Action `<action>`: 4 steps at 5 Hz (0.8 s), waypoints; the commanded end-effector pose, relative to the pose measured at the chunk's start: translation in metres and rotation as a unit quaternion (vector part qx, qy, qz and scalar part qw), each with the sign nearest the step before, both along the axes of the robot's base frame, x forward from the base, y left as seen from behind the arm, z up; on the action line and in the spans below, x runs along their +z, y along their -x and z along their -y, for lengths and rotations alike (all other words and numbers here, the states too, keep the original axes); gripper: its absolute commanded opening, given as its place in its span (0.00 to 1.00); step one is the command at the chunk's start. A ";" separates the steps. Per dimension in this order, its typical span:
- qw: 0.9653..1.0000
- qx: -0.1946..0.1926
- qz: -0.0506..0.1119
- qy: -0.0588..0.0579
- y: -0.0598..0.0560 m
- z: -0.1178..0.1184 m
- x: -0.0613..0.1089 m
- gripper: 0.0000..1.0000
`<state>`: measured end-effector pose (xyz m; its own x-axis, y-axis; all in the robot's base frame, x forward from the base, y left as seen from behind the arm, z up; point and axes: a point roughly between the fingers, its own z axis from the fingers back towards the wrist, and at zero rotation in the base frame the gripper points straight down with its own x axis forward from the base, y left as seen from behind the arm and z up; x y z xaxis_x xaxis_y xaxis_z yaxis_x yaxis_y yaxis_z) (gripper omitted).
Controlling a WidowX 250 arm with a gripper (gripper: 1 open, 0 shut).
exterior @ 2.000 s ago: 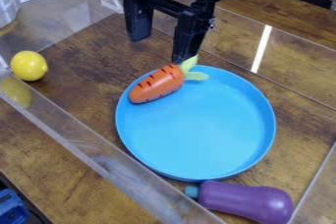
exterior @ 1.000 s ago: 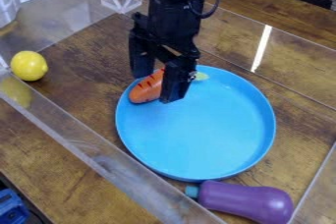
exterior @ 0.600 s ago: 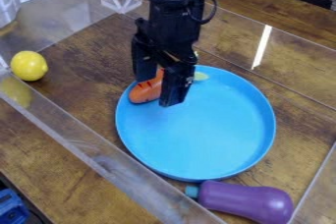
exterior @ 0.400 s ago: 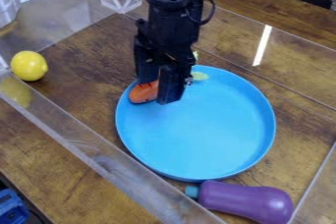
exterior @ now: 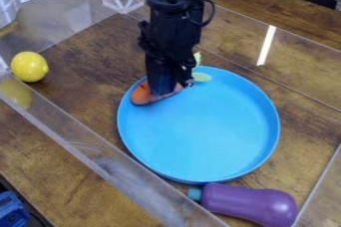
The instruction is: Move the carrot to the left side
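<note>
The orange carrot lies on the left rim of the blue plate, its light green stub poking out to the right of the fingers. My black gripper points straight down over the carrot's middle, its fingers drawn together and shut on the carrot. The fingers hide most of the carrot's body; only its orange tip and green end show.
A yellow lemon rests at the far left by the clear wall. A purple eggplant lies below the plate at the front. Transparent walls ring the wooden table.
The gripper came down over the carrot on the plate's left rim, then its wide-open fingers closed onto the carrot.
</note>
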<state>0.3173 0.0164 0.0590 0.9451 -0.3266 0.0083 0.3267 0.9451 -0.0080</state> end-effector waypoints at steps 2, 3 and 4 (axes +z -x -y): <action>0.998 0.005 0.056 0.001 -0.021 -0.014 0.007 1.00; 0.998 0.003 0.067 -0.002 -0.026 -0.017 0.001 0.00; 0.998 -0.003 0.071 0.001 -0.027 -0.016 -0.006 1.00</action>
